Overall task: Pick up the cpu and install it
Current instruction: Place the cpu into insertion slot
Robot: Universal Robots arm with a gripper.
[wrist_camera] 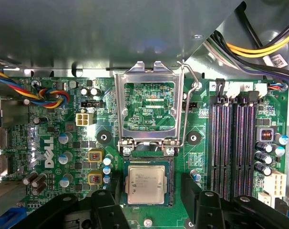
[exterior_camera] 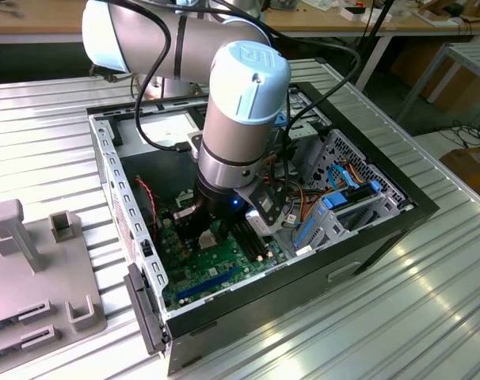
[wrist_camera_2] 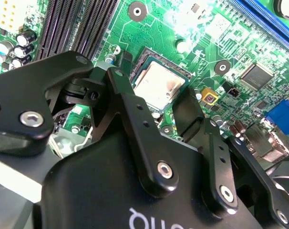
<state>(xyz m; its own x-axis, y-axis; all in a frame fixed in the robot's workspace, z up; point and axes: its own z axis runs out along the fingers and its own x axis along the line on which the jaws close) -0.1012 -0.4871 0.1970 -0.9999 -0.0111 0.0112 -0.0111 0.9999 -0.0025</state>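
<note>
The cpu (wrist_camera: pixel 144 185), a flat square chip with a dull silver top, lies flat in the socket on the green motherboard (wrist_camera: pixel 49 138). My gripper (wrist_camera: pixel 150 185) is open and straddles it, one black finger (wrist_camera: pixel 111 191) on each side with a small gap to the chip's edges. In the second wrist view the cpu (wrist_camera_2: pixel 159 86) shows between the same fingertips (wrist_camera_2: pixel 188 102) of the gripper (wrist_camera_2: pixel 156 81). The exterior view has the gripper (exterior_camera: pixel 212 229) low inside the open computer case (exterior_camera: pixel 382 237), just above the board.
The socket's silver load plate (wrist_camera: pixel 147 107) stands hinged open beside the cpu, with its wire lever (wrist_camera: pixel 185 105) raised. Black memory slots (wrist_camera: pixel 232 143) run close by. Cable bundles (wrist_camera: pixel 44 98) and the case's metal walls (exterior_camera: pixel 105 166) surround the board. A grey fixture (exterior_camera: pixel 34 269) sits outside the case.
</note>
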